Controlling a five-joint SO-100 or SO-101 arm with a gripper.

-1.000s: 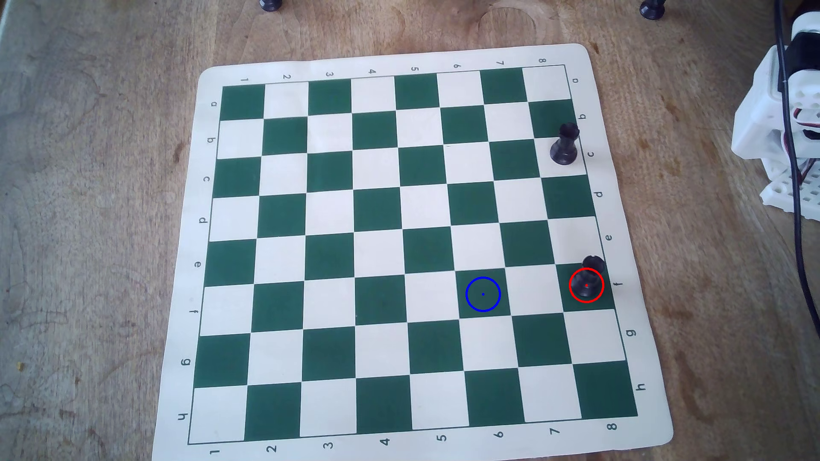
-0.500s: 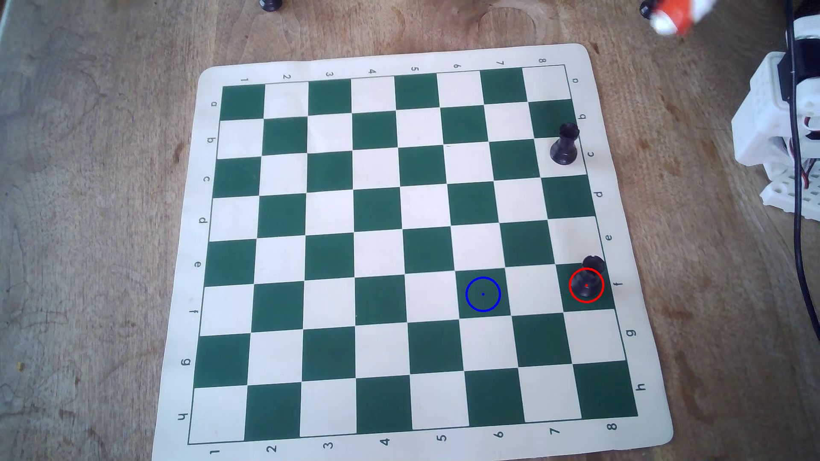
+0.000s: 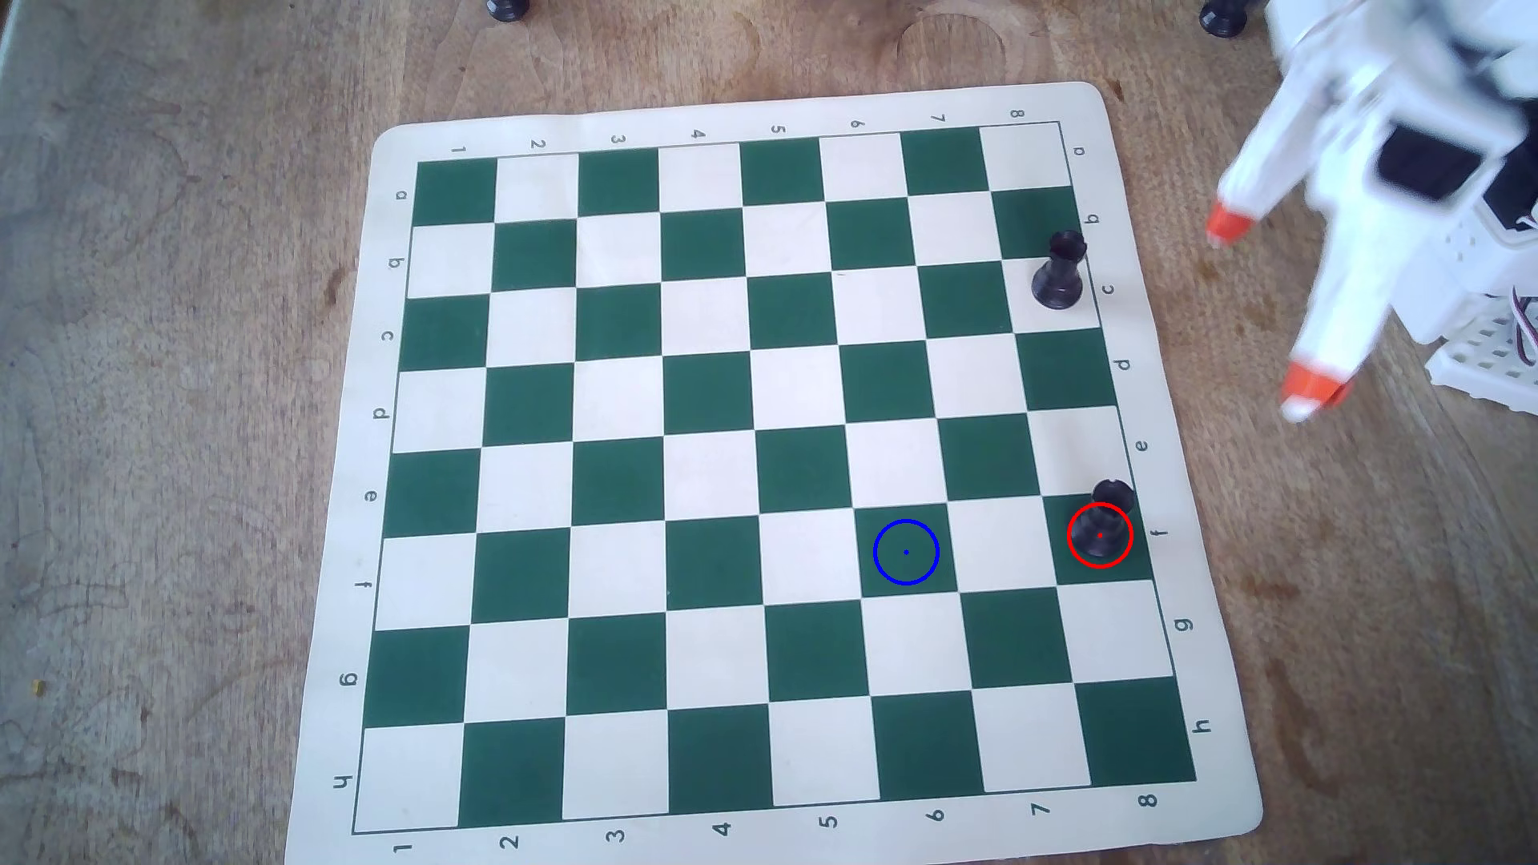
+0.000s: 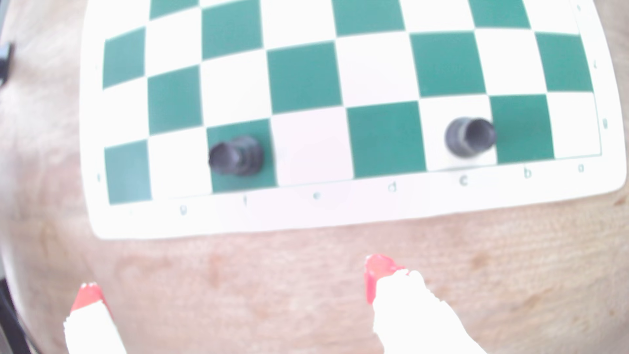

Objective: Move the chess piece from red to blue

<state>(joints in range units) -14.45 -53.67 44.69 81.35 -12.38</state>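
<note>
The chess piece, a black rook, stands on a green square at the board's right edge, and the red circle rings its base. The blue circle marks an empty green square two squares to its left. My gripper hovers blurred over bare wood, off the board's right edge and up-right of the rook. It is open wide, orange-tipped fingers far apart, holding nothing. In the wrist view the rook lies ahead of the gripper. No circles show there.
A second black rook stands further up the same right column. The chessboard mat lies on a wooden table. Two dark pieces sit at the top edge. The arm's white base is at the right.
The arm has swung down from the top right corner of the overhead view toward the board's right edge, its fingers now spread wide. Both rooks stay put.
</note>
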